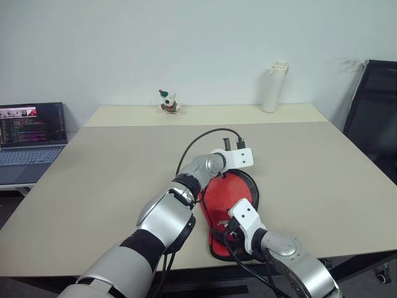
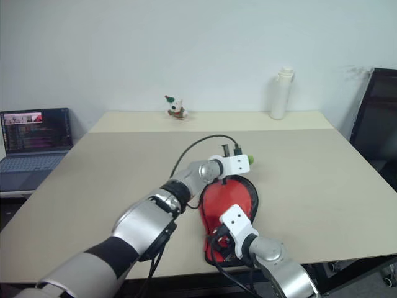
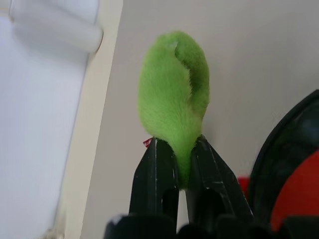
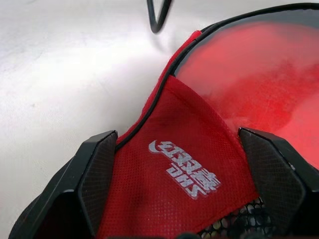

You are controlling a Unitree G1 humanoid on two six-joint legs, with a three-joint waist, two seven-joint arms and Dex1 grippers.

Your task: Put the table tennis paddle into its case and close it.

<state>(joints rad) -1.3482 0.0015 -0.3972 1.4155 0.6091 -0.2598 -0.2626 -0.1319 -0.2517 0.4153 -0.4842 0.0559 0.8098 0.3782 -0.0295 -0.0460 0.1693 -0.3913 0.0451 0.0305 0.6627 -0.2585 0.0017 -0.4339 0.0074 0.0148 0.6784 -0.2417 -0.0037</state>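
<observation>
On the beige table (image 1: 322, 180), near its front edge, we see the case (image 1: 217, 223) lying flat with its red side up, and the red face of the table tennis paddle (image 1: 232, 192) shows inside its black rim. From the head views the green plush thing is only a small spot behind the left gripper (image 3: 180, 164). The left wrist view shows it much better: the two black fingers are clenched on the lower end of this fuzzy plush thing. The right wrist view gives us the white logo (image 4: 185, 168) on the red flap and a bit of black mesh, which the head views do not show clearly. There the right gripper (image 4: 192, 174) stands wide apart, one finger at each side of the flap, and we cannot tell if they touch it.

We count one case, one paddle, one green plush thing, one white bottle (image 1: 274, 87), one small toy figure (image 1: 167, 102) and one laptop (image 1: 31, 133). The paddle handle is hidden, and the arms cover part of the case.
</observation>
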